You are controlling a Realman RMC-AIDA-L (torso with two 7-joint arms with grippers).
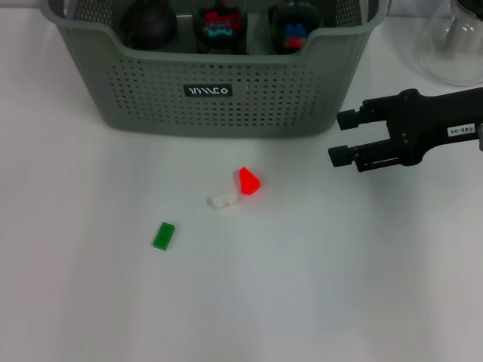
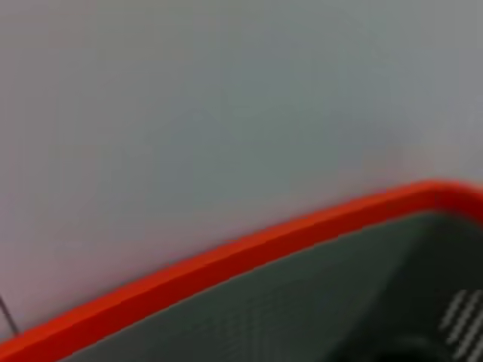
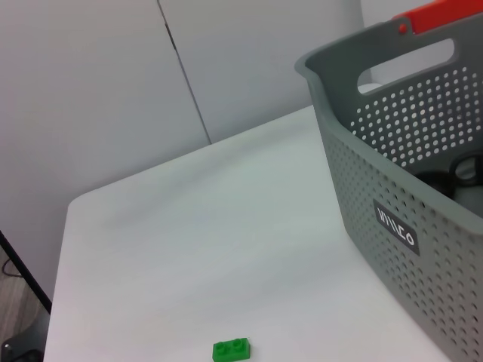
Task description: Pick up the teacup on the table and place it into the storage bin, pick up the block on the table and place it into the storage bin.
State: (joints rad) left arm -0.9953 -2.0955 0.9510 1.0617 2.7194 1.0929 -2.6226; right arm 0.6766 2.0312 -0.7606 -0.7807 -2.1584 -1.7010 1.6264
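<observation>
The grey-green storage bin [image 1: 143, 98] stands at the back of the white table, its perforated wall [image 3: 392, 158] filling one side of the right wrist view. Three dark round vessels [image 1: 149, 26] sit inside it; I cannot tell which is the teacup. On the table in front lie a red wedge block [image 1: 249, 182], a small white block [image 1: 223, 200] touching it, and a green block [image 1: 164, 235] [image 3: 232, 349]. My right gripper [image 1: 345, 137] hovers open and empty to the right of the bin's front corner, well right of the red block. My left gripper is out of view.
A clear glass vessel [image 1: 456, 38] stands at the back right, behind the right arm. The left wrist view shows only a blurred red rim [image 2: 226, 260] over a grey surface. A red handle lies along the bin's rim.
</observation>
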